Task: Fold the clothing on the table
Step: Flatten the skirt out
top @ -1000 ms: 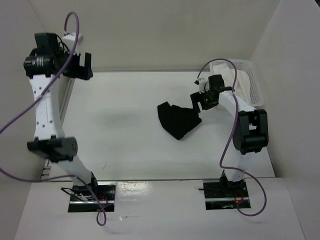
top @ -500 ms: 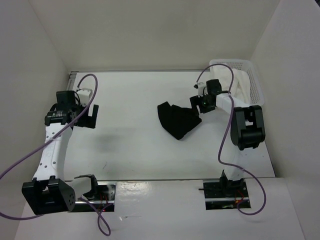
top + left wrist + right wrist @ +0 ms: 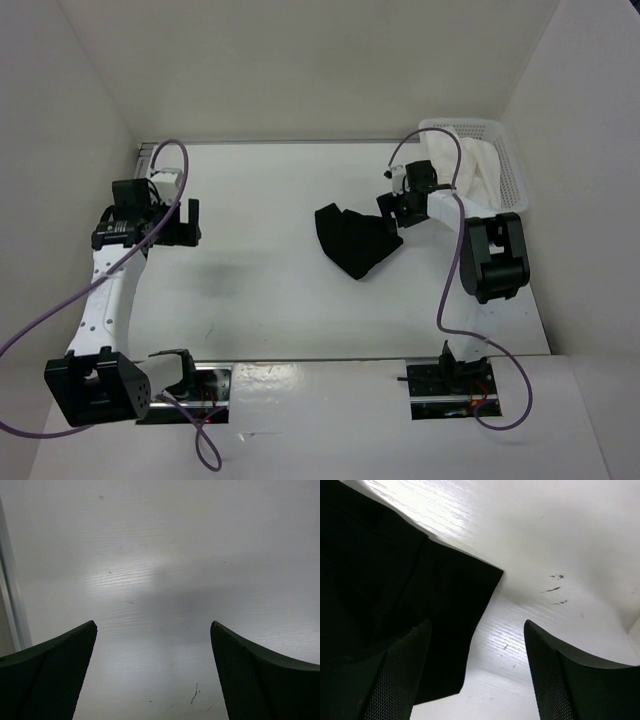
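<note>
The crumpled black fabric clothing [image 3: 355, 240] lies right of centre on the white rectangular counter [image 3: 260, 200], its right edge just under the right tool [image 3: 393, 210], jaws apart and empty. The left tool [image 3: 185, 222], spread wide and empty, hovers well apart.

Clothing [image 3: 354, 241] right of centre on table [image 3: 260, 200]; basket [image 3: 517, 180] far-right corner.
</note>
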Controlling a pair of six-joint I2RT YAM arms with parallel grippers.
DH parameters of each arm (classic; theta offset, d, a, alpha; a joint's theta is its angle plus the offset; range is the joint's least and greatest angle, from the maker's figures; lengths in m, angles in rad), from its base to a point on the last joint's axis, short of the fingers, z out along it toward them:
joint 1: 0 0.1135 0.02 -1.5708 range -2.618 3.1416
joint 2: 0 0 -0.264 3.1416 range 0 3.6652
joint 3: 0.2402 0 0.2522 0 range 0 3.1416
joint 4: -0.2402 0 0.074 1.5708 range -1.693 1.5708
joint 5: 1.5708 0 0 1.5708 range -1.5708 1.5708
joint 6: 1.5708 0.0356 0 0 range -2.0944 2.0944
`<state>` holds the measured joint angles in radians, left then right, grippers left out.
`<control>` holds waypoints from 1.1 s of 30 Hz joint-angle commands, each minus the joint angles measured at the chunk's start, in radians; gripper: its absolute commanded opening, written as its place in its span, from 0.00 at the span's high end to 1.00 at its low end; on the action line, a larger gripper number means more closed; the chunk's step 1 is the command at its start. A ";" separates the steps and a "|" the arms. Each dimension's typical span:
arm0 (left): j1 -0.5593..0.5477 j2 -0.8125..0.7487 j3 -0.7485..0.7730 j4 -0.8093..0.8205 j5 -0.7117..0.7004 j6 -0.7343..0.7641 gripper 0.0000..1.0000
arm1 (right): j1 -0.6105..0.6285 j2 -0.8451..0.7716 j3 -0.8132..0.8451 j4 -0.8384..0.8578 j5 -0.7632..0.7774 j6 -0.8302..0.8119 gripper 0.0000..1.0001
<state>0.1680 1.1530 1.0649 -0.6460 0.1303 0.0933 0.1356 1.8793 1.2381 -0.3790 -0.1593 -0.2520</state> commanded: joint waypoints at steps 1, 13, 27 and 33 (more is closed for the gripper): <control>-0.030 -0.035 0.065 0.023 0.059 -0.053 0.00 | 0.016 -0.077 0.021 -0.015 0.037 -0.006 0.21; -0.134 0.319 0.292 0.049 0.046 -0.164 0.00 | 0.088 0.040 0.055 -0.009 -0.006 -0.058 0.24; -0.277 0.399 0.253 0.055 -0.084 -0.148 0.00 | 0.119 0.092 0.188 -0.035 0.075 -0.067 1.00; -0.277 0.399 0.241 0.066 -0.055 -0.139 0.00 | 0.171 -0.081 0.444 -0.054 0.046 -0.049 1.00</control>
<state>-0.1108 1.5726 1.3060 -0.5983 0.0624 -0.0341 0.2611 1.9652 1.5242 -0.4648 -0.1066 -0.3080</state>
